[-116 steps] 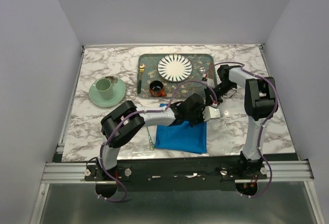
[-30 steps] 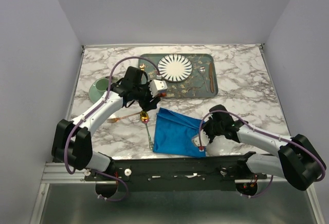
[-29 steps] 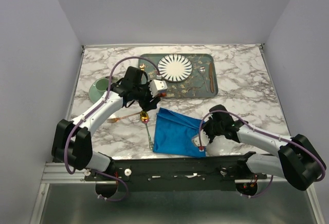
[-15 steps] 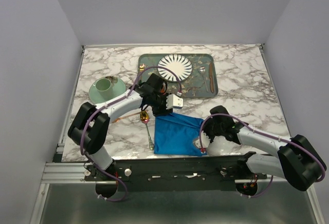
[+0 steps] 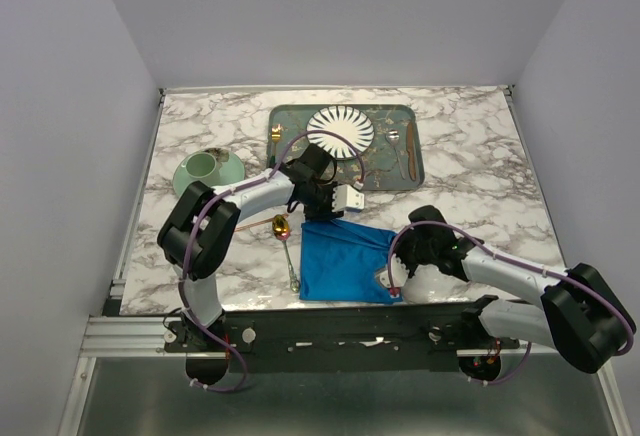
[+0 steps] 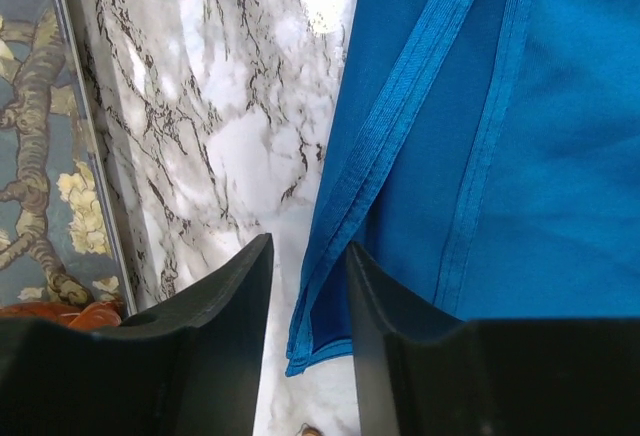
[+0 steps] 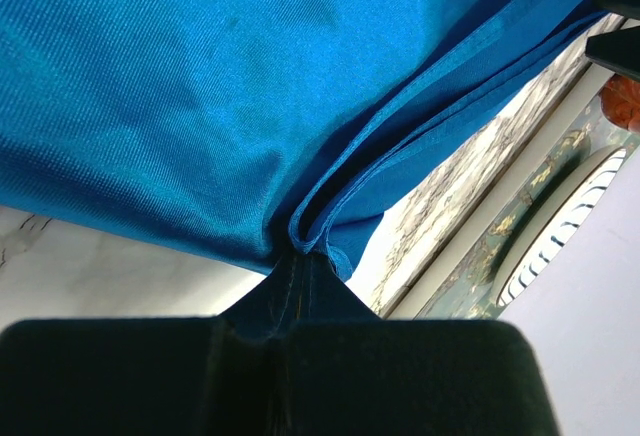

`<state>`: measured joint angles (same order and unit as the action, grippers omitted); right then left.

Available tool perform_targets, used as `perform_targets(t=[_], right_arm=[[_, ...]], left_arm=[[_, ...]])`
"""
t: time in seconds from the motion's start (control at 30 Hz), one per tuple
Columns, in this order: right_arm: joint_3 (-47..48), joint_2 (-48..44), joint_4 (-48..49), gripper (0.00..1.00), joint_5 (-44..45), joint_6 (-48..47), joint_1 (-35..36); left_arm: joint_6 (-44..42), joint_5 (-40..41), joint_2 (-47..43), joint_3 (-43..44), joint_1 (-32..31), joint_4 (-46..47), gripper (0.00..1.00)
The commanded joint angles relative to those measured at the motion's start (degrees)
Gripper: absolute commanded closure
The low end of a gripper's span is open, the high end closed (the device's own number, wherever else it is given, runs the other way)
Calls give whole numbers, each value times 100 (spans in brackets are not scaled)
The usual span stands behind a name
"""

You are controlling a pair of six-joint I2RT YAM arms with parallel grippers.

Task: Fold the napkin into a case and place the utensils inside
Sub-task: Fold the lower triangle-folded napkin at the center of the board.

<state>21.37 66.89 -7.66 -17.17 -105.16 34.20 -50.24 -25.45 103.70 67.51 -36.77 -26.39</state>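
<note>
The folded napkin (image 5: 345, 261) is lying long axis left-to-right on the near bench (image 5: 480, 206), the low-stretched right hand (image 7: 295, 256) is clenching its far right corner, and the bent left hand (image 6: 305, 296) is hovering released over its far left corner.

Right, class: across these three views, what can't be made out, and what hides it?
- Left wrist view: whether the left gripper touches the napkin; its own fingers block the contact.
- Left wrist view: an orange thing, mostly hidden by the gripper.
- Top view: cutlery on the tray, too small.
</note>
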Motion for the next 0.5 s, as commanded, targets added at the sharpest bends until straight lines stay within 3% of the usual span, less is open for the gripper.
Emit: perform_targets(t=[0.0,0.07,0.2,0.27,0.47], right_arm=[[-10,-106,45,99,117,154,52],[-10,-106,37,99,144,189,43],[165,-36,28,99,187,486,43],[315,113,-16,99,318,681,43],[632,228,-113,99,530,1218,35]], left_arm=[[-355,102,124,167,-5,-313,61],[-504,93,115,158,-5,-428,66],[-549,5,63,245,-5,-560,91],[-452,40,150,394,-5,-569,97],[-381,163,449,1133,118,-964,100]])
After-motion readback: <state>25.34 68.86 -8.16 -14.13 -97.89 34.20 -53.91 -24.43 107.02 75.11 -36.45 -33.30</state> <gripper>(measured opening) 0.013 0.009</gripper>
